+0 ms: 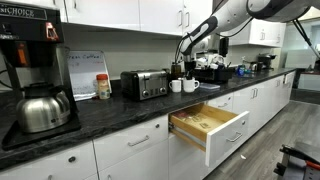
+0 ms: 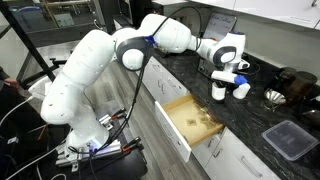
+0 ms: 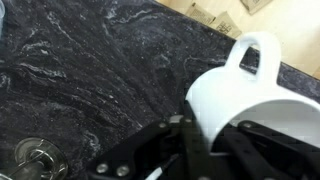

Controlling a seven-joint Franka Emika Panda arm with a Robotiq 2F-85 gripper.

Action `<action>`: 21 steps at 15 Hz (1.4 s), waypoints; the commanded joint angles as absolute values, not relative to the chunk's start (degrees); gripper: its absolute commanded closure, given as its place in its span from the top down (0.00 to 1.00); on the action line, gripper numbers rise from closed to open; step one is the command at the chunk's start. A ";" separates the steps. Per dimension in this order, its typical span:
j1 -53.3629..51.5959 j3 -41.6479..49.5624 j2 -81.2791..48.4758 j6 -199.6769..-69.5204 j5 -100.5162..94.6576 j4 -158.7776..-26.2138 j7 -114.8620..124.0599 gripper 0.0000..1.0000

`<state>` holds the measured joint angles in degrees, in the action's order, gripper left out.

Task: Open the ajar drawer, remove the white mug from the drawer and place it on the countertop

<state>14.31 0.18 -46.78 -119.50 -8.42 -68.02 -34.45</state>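
Observation:
The drawer (image 1: 226, 137) stands pulled open in both exterior views, and its pale wood box (image 2: 190, 118) shows no mug inside. My gripper (image 2: 222, 80) reaches down over the dark countertop (image 1: 110, 108) and is shut on the rim of the white mug (image 2: 219, 93). In the wrist view the mug (image 3: 245, 95) fills the right side with its handle up, and the fingers (image 3: 205, 150) clamp its wall over the veined stone (image 3: 90, 70). The mug (image 1: 177, 86) is at or just above the countertop. A second white mug (image 2: 241, 91) stands close beside it.
A steel toaster (image 1: 145, 84), a jar (image 1: 103, 86), a sign (image 1: 85, 72) and a coffee maker with a steel carafe (image 1: 42, 108) stand along the counter. A black tray (image 2: 290, 138) lies further along. A glass (image 3: 35, 160) sits near the gripper.

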 commanded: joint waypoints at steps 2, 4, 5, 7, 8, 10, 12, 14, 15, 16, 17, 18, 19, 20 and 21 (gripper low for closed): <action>14.90 0.40 -50.58 -119.76 -7.26 -62.74 -34.87 0.02; 15.18 0.22 -51.60 -119.74 -6.77 -61.76 -34.75 0.02; 15.36 0.08 -52.07 -119.69 -6.34 -61.23 -34.66 0.02; 15.66 -0.15 -52.79 -119.80 -5.63 -60.51 -34.57 0.02; 15.76 -0.19 -53.16 -119.82 -5.36 -60.04 -34.55 0.02; 15.95 -0.25 -53.76 -119.81 -4.75 -59.39 -34.49 0.02; 16.27 -0.45 -54.08 -119.75 -3.94 -59.00 -34.45 0.02; 16.55 -0.58 -54.57 -119.53 -3.18 -58.38 -34.42 0.02; 16.65 -0.59 -54.69 -119.40 -2.85 -58.25 -34.42 0.02; 16.71 -0.59 -54.76 -119.37 -2.57 -58.15 -34.40 0.02; 16.76 -0.59 -54.80 -119.29 -2.32 -58.12 -34.34 0.02; 16.82 -0.60 -54.82 -119.19 -2.14 -58.10 -34.34 0.02; 16.90 -0.66 -54.89 -118.88 -1.88 -57.97 -34.33 0.02; 16.92 -0.65 -54.94 -118.67 -1.70 -57.93 -34.27 0.02; 16.98 -0.68 -54.98 -118.50 -1.50 -57.93 -34.26 0.02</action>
<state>15.98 0.24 -53.61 -119.56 -2.96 -60.63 -34.10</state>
